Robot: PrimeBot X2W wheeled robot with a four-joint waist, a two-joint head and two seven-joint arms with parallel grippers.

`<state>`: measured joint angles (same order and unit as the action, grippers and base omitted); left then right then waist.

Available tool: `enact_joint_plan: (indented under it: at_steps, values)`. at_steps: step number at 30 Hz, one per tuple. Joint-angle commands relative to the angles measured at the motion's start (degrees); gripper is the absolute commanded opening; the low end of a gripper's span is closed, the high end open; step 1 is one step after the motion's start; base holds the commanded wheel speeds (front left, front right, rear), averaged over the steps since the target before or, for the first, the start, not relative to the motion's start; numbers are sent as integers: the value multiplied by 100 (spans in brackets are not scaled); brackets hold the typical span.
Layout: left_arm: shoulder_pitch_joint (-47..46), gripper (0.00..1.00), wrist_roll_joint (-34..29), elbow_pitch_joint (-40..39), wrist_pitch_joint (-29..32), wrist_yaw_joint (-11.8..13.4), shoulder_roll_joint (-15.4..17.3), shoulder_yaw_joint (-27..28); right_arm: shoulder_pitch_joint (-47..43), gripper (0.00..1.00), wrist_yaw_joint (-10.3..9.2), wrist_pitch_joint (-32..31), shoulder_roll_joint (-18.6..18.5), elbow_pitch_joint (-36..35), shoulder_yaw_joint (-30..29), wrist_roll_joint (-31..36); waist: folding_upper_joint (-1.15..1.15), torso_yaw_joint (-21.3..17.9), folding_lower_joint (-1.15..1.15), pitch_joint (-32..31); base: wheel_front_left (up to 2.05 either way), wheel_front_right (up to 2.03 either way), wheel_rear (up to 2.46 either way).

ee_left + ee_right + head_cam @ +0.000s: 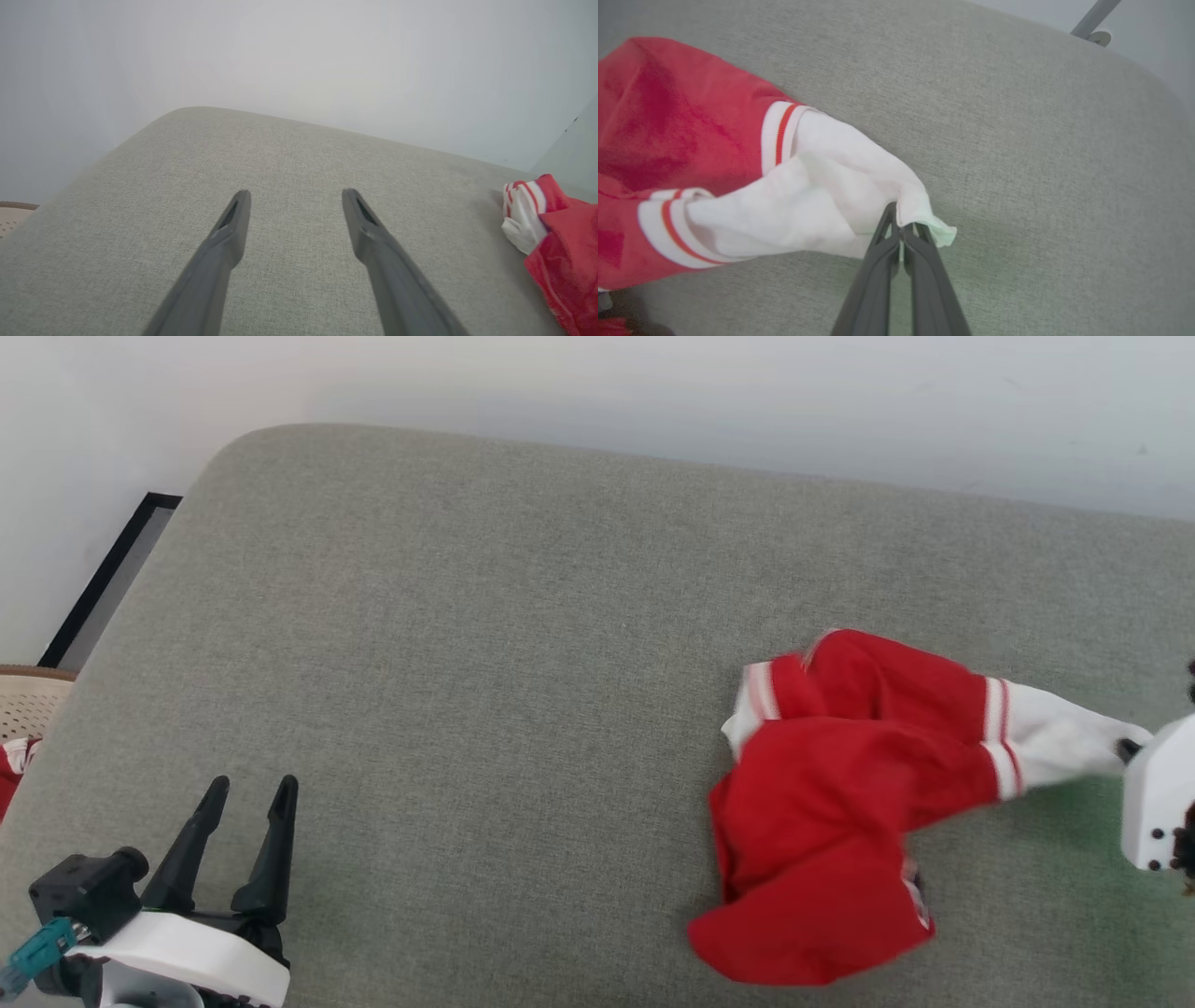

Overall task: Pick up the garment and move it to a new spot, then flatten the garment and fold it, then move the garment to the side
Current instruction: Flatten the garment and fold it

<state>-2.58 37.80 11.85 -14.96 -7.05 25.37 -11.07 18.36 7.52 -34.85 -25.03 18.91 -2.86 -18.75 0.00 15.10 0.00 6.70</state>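
The garment (840,812) is a red jersey with white sleeves and red-white striped trim, lying bunched on the right part of the grey cushion (485,691). My right gripper (902,224) is shut on the edge of a white sleeve (822,200) and holds it stretched out to the right. In the head view its white housing shows at the right edge, with the right gripper (1128,747) tips at the sleeve end. My left gripper (250,786) stands open at the lower left, far from the garment, with nothing between its fingers (233,224). The garment (560,252) shows at the left wrist view's right edge.
A beige perforated basket (28,700) with a bit of red cloth stands off the cushion's left edge. A dark-framed panel (112,579) lies on the floor at the far left. A pale wall runs behind the cushion. A grey metal leg (1092,18) stands beyond the cushion's far corner.
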Motion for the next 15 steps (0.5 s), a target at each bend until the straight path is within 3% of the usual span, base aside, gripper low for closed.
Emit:
enact_joint_plan:
  at_steps: [1, 4, 6, 7, 8, 9, 10, 15]
  values:
    - [-9, 100, -34, -2, -30, -10, 24, -7, -72, 0, -5, -24, 17, 104, -105, 31, 0, -1, 0, 30, 0, 0, 0]
    - [-85, 100, -37, 14, -31, -13, 30, -33, -67, 0, -6, -28, 66, 385, -195, -19, 0, -11, 0, 94, 0, 0, 0]
    - [-130, 100, -37, 38, -30, -16, 37, -51, 42, 26, -6, 12, 137, 616, -193, -42, 0, -36, 0, 131, 0, 0, 0]
    - [-130, 100, -37, 38, -30, -16, 37, -51, 42, 26, -6, 12, 137, 616, -193, -42, 0, -36, 0, 131, 0, 0, 0]
    - [-167, 100, -47, 57, -16, -17, 46, -68, 97, 33, -5, 22, 159, 733, -151, -27, 0, -44, 0, 143, 0, 0, 0]
    - [-206, 100, -61, 69, 3, -18, 62, -82, 168, 46, -6, 48, 195, 841, -148, -30, 0, -56, 0, 156, 0, 0, 0]
    - [-242, 100, -62, 75, 28, -19, 66, -99, 227, 97, -6, 82, 218, 938, -146, -26, 0, -69, 0, 162, 0, 0, 0]
    - [-406, 100, 102, 39, 293, -31, 152, -232, 418, 100, -5, 68, 291, 1082, 41, -70, 0, -173, 0, 141, 0, 0, 0]
